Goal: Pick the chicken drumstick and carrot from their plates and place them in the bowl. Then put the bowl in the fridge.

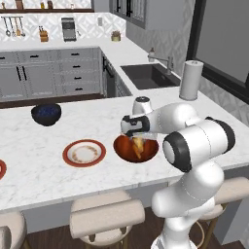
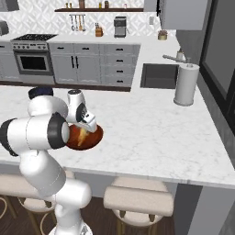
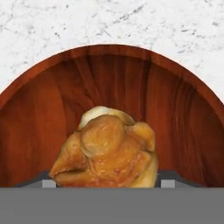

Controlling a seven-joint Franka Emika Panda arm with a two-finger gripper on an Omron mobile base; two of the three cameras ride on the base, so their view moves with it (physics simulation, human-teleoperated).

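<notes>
My gripper (image 1: 137, 138) hangs low over the terracotta bowl (image 1: 124, 151), shut on the chicken drumstick (image 1: 139, 146). From the hand view, the golden-tan drumstick (image 3: 107, 151) sits between my gripper's (image 3: 108, 183) two dark tips, with the bowl's glossy inside (image 3: 109, 74) behind it. The right base view gives the same grip: gripper (image 2: 84, 128), drumstick (image 2: 82, 135), bowl (image 2: 94, 137). One red-rimmed plate (image 1: 68, 154) lies bare to the bowl's left. A second plate (image 1: 1, 169) is cut off by the left edge. The carrot and the fridge are out of view.
A dark blue-black bowl (image 1: 46, 113) sits further back on the marble counter. A paper towel roll (image 1: 190, 80) stands beside the sink (image 1: 148, 75) to the right. Padded stools (image 1: 107, 216) line the counter's near edge.
</notes>
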